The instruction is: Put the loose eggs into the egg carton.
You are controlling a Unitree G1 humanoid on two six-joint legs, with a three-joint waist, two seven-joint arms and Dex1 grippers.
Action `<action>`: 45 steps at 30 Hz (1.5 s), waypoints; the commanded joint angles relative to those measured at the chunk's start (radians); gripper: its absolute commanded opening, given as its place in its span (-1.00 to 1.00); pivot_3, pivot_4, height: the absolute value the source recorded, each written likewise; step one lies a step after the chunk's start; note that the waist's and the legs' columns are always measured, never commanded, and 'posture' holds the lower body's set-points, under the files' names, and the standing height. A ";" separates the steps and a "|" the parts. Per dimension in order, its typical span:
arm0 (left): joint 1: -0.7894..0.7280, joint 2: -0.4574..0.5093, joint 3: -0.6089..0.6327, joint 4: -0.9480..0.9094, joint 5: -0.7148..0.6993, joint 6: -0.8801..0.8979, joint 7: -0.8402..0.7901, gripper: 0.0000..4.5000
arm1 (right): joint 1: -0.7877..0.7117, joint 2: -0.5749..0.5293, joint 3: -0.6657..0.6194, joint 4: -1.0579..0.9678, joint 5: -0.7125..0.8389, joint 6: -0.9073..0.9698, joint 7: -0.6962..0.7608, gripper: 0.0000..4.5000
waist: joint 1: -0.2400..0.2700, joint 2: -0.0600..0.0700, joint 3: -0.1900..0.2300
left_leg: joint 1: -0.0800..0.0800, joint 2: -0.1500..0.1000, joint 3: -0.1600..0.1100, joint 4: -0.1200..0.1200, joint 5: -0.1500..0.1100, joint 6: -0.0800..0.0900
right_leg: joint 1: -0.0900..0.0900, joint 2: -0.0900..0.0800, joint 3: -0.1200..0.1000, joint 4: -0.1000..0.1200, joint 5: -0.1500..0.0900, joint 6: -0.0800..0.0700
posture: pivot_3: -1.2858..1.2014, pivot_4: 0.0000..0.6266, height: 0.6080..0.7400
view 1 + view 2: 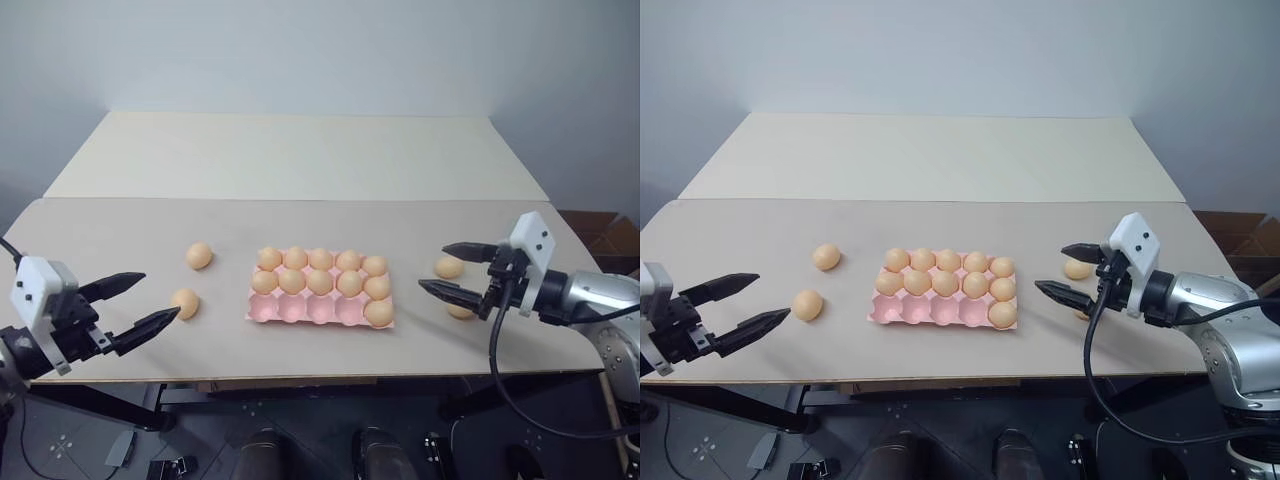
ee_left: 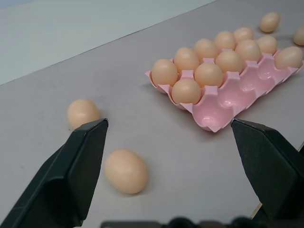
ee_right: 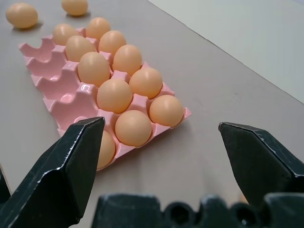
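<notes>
While both arms wait, take the egg carton point(image 1: 320, 310) as your landmark. To its left, your left gripper point(image 1: 128, 305) stands spread wide with nothing in it, its lower fingertip just beside the near left egg point(image 1: 185, 303); the far left egg point(image 1: 199, 255) lies farther back, toward the carton. Eleven cups are filled; I count four free in the near row. To the carton's right, your right gripper point(image 1: 452, 268) is also wide open and empty, with one right egg point(image 1: 449, 267) between its fingers and another point(image 1: 460, 311) mostly hidden under it. Either arm has an egg close ahead.
</notes>
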 commanded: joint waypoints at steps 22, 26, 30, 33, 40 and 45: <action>-0.175 0.079 -0.159 0.061 -0.005 -0.087 -0.095 1.00 | 0.149 -0.138 0.001 0.169 -0.262 -0.268 0.084 1.00 | -0.001 0.000 0.000 | 0.002 0.000 0.006 -0.001 0.000 0.000 | 0.000 0.000 0.002 0.000 -0.001 0.001 | 0.03 -0.52 1.00; -0.191 0.081 -0.186 0.074 0.001 -0.097 -0.104 1.00 | 0.111 -0.110 0.079 0.257 -0.321 -0.320 0.089 1.00 | -0.003 0.000 0.000 | 0.003 0.000 0.006 -0.001 0.000 0.000 | 0.001 0.000 0.002 0.000 -0.001 0.001 | 0.03 -0.52 1.00; -0.192 0.081 -0.186 0.077 0.002 -0.099 -0.108 1.00 | 0.055 -0.066 0.147 0.344 -0.377 -0.351 0.072 1.00 | -0.007 0.000 0.000 | 0.003 0.000 0.006 -0.001 0.000 0.000 | 0.000 0.001 0.003 0.000 -0.001 0.001 | 0.03 -0.52 1.00; -0.191 0.083 -0.183 0.078 0.004 -0.101 -0.109 1.00 | 0.023 -0.039 0.170 0.392 -0.395 -0.373 0.075 0.72 | -0.008 0.000 0.000 | 0.003 0.000 0.006 -0.001 0.000 0.000 | 0.000 0.001 0.003 0.000 0.000 0.000 | 0.03 -0.52 1.00; -0.168 0.091 -0.152 0.067 0.000 -0.097 -0.114 1.00 | 0.042 -0.041 0.105 0.178 -0.330 -0.300 0.055 -0.02 | -0.008 0.001 0.001 | 0.002 0.000 0.006 -0.001 0.000 0.000 | 0.000 0.001 0.003 0.000 0.000 0.001 | 0.03 -0.52 1.00; -0.159 0.095 -0.139 0.070 -0.004 -0.096 -0.121 1.00 | -0.041 0.009 0.143 -0.106 -0.215 -0.124 0.014 -0.02 | -0.013 0.001 0.001 | 0.003 0.003 0.004 -0.001 0.000 0.000 | -0.001 0.002 0.003 0.001 0.002 0.005 | 0.03 -0.52 1.00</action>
